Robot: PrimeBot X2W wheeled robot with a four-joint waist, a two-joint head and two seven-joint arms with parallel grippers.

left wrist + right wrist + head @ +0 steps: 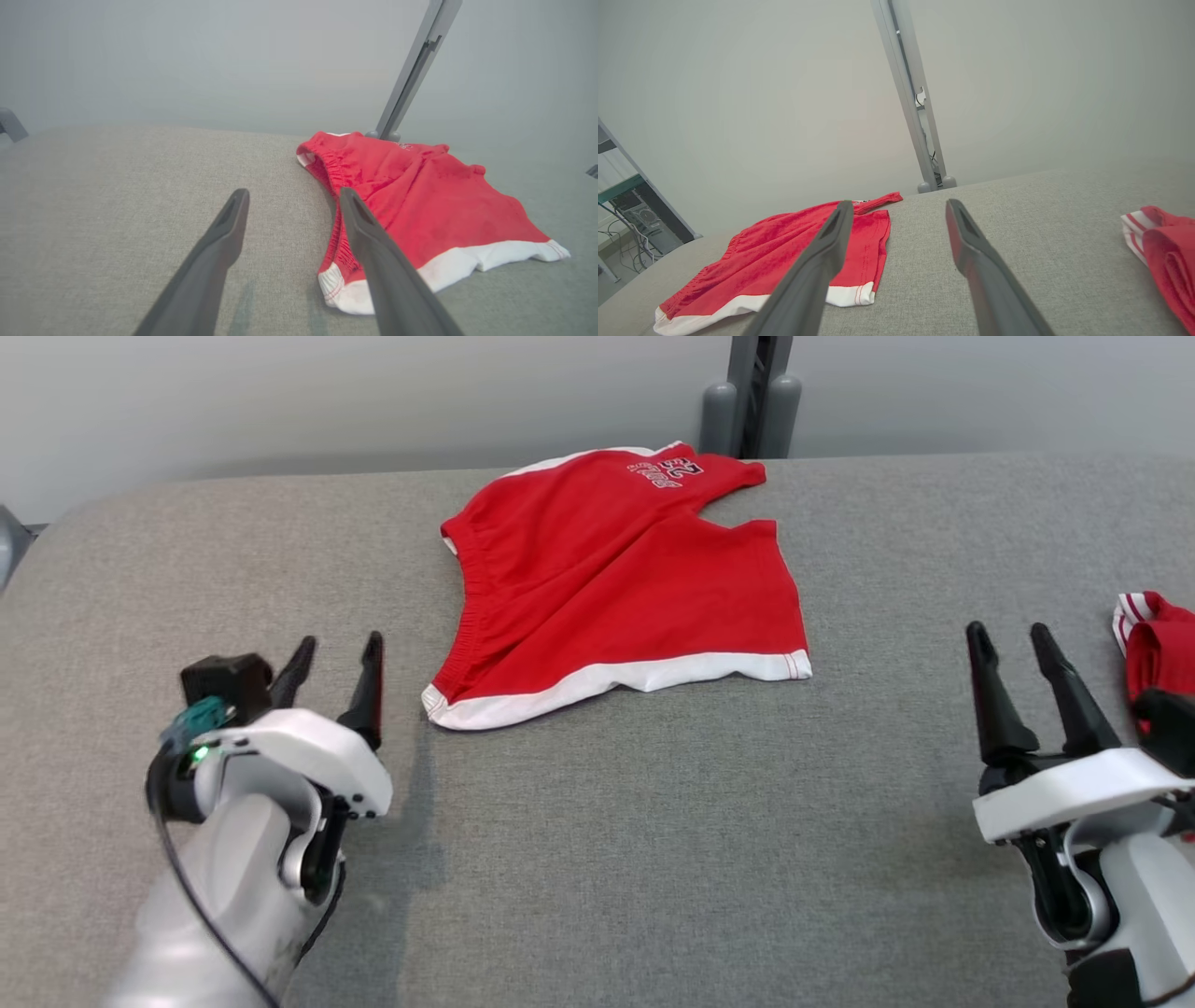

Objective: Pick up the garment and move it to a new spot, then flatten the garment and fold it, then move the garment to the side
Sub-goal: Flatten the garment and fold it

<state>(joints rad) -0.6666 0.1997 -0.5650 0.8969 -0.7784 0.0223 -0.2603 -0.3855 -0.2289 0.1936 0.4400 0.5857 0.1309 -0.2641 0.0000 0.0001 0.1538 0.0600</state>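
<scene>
Red and soft, the garment (1158,653) lies spread out in the middle of the grey worktop (597,840). A red-and-white stripy edge pokes out at the top of another red cloth, in a small heap at the far right. Much of it runs off the side of the head view, so I cannot tell which way it faces.

The right gripper (1008,637) is just beside it. Its two dark fingers are spread apart with nothing between them, and they do not touch the cloth.

The left gripper (342,644) is on the other side, well apart from the heap. Its fingers are spread too, and empty. It sits near a corner of the red shorts (607,579), which lie in the middle with a white band along the bottom. The shorts are the thing to move.

I think the garment will be light and floppy. It will not break, and it should not slide much on the rough grey cover. But it will sag and bunch up when lifted, and a pinch may catch just one layer.

The gathered waist looks like a good place to grab, since it is thicker and easy to see. One pinch alone would let it hang in a lump. I think two pinches, one from each gripper on edges well apart, would help spread it flat.
</scene>
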